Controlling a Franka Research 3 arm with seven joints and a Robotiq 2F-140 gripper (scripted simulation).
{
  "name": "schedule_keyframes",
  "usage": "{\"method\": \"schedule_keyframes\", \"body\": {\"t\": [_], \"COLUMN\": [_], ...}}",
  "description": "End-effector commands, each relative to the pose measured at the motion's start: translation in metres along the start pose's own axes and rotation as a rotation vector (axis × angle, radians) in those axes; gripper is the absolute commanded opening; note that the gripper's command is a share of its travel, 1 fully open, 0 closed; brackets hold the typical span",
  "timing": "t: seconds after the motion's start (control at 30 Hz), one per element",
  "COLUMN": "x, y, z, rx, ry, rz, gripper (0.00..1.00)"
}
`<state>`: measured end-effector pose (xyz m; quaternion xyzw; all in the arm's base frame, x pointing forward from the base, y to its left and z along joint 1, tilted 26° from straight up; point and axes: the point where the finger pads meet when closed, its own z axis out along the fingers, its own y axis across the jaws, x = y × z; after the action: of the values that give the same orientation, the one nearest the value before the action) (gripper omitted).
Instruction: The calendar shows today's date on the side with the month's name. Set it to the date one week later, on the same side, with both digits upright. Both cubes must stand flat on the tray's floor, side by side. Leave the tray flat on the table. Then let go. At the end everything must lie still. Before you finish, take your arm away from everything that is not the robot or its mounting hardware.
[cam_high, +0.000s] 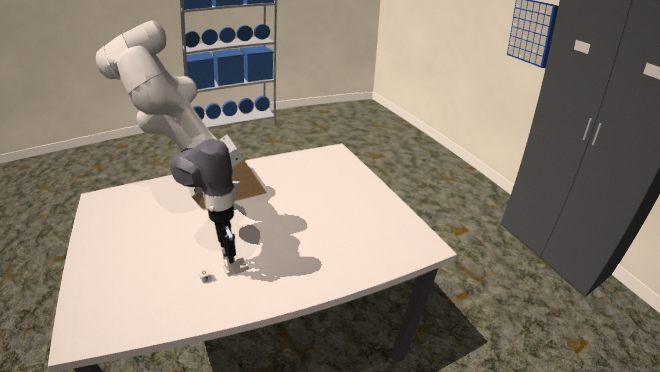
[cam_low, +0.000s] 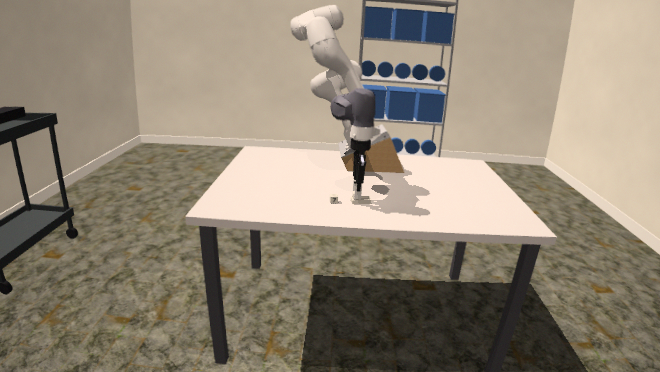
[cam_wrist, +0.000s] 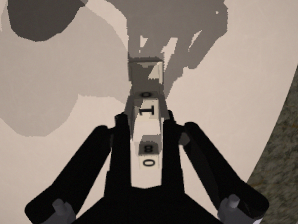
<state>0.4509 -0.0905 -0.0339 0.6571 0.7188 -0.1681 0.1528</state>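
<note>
One cube sits just beside jaws gripping other cube.

white table has a small digit cube sitting on it, plus a brown angled board near the back

Storeroom: stocked shelving, grey cabinet

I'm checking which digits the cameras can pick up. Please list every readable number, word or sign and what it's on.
"1" on the cube clamped in the gripper, wrist view.
"0" on that cube's nearer face.
The loose cube on the table bears a mark, too small to read.
No month name is readable.
</note>
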Motion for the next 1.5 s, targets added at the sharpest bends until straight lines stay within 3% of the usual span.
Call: {"method": "schedule_keyframes", "body": {"t": [0.0,1.23,1.47], "x": [-0.0005,-0.0005,-0.0005], "y": [0.0009,0.0009,0.0009], "z": [0.0008,0.0008,0.0008], "rx": [-0.002,-0.002,-0.002], "ry": [0.0,0.0,0.0], "rz": [0.005,0.005,0.005], "gripper": [0.16,0.16,0.23]}}
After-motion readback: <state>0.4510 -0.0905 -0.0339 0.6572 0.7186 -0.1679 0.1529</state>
